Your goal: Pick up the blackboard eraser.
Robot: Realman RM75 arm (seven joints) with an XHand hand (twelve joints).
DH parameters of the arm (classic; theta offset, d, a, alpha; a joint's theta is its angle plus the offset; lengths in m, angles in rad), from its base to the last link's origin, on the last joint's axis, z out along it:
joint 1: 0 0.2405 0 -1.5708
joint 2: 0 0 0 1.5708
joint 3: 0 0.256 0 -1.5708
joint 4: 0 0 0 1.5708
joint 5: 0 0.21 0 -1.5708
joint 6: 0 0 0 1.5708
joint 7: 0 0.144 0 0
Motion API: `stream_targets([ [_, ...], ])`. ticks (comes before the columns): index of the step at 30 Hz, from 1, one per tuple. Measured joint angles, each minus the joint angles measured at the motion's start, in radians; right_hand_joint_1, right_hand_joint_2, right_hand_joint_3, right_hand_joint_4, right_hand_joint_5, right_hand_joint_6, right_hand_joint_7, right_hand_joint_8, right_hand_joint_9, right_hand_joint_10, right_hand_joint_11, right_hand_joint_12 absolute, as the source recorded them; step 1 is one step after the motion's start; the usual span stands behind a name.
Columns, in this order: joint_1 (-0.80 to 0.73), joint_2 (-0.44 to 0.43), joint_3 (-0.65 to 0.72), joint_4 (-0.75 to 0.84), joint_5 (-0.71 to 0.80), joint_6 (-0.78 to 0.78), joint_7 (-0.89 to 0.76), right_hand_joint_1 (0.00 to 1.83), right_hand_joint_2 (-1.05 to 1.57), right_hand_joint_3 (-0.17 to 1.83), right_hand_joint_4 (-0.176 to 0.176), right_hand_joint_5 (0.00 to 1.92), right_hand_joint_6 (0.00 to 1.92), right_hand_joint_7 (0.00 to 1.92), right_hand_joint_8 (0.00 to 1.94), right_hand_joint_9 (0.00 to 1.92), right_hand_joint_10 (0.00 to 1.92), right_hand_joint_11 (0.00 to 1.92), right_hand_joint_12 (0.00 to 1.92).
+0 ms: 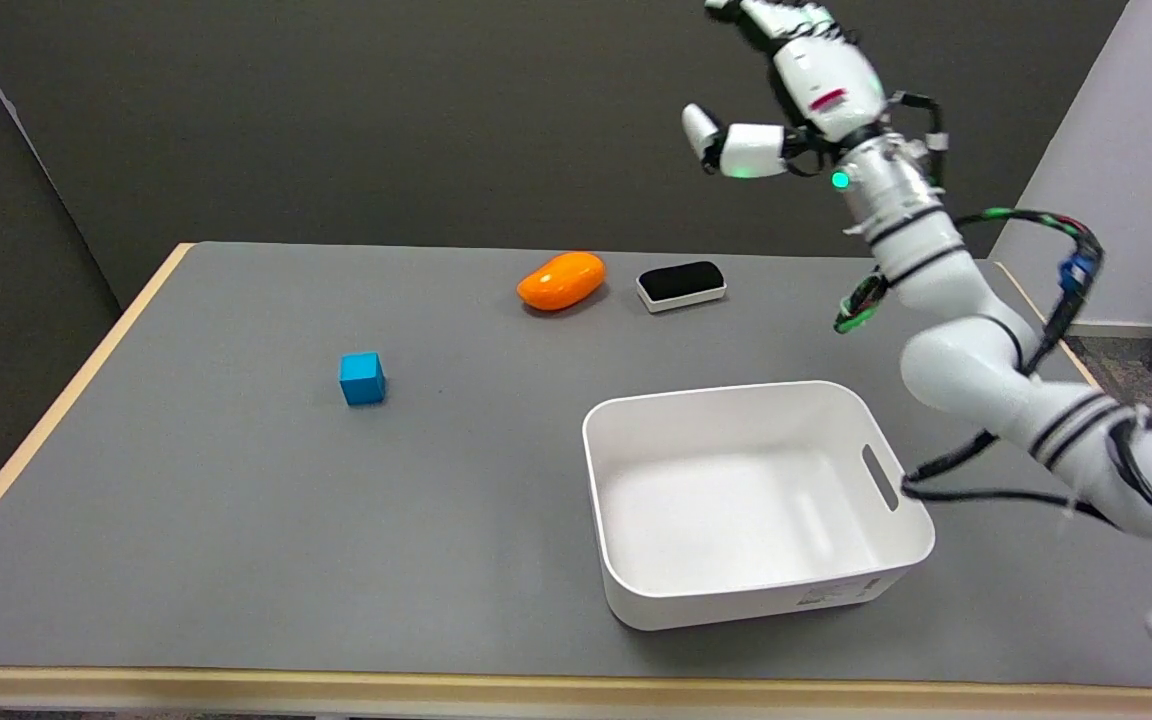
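A grey table [236, 500] carries a white bin [636, 600] at near right. Raised high above the far edge, the right hand [786, 90] hangs empty, fingers spread. The blackboard eraser [681, 285] lies far right, beside an orange object [561, 280]; a clean grasp likely means descending directly over it, clear of its neighbour.

Light is even and fairly bright, falling from overhead: the grey desk [236, 480] shows no glare and only soft, short shadows. A faint shadow lies under the white bin [756, 500] along its near side, and small ones hug the orange mango-shaped toy [561, 280] and the blue cube [362, 378]. The bin's inner floor carries a pale sheen. The right hand [796, 85] and its arm are smeared by motion blur, worst at the lower right corner. The desk's things are sharp.
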Motion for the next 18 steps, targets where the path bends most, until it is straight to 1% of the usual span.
stream_targets([
  [2, 0.056, -0.007, -0.039, -0.051, -0.003, -0.057, -0.005, 0.51, 0.62, 0.89, 0.068, 0.14, 0.35, 0.18, 0.27, 0.15, 0.60, 0.01, 1.15],
  [6, 0.161, -0.023, -0.130, -0.162, -0.008, -0.154, -0.012, 0.51, 0.61, 0.90, 0.067, 0.12, 0.33, 0.16, 0.25, 0.14, 0.58, 0.00, 1.12],
  [8, 0.203, -0.032, -0.174, -0.216, -0.009, -0.195, -0.015, 0.48, 0.59, 0.97, 0.072, 0.09, 0.38, 0.14, 0.27, 0.12, 0.60, 0.00, 1.07],
  [10, 0.243, -0.041, -0.216, -0.269, -0.009, -0.235, -0.018, 0.48, 0.59, 0.97, 0.072, 0.09, 0.38, 0.13, 0.27, 0.11, 0.60, 0.00, 1.07],
  [18, 0.342, -0.062, -0.330, -0.409, -0.012, -0.385, -0.024, 0.47, 0.58, 0.98, 0.066, 0.07, 0.36, 0.11, 0.27, 0.10, 0.59, 0.00, 1.04],
])
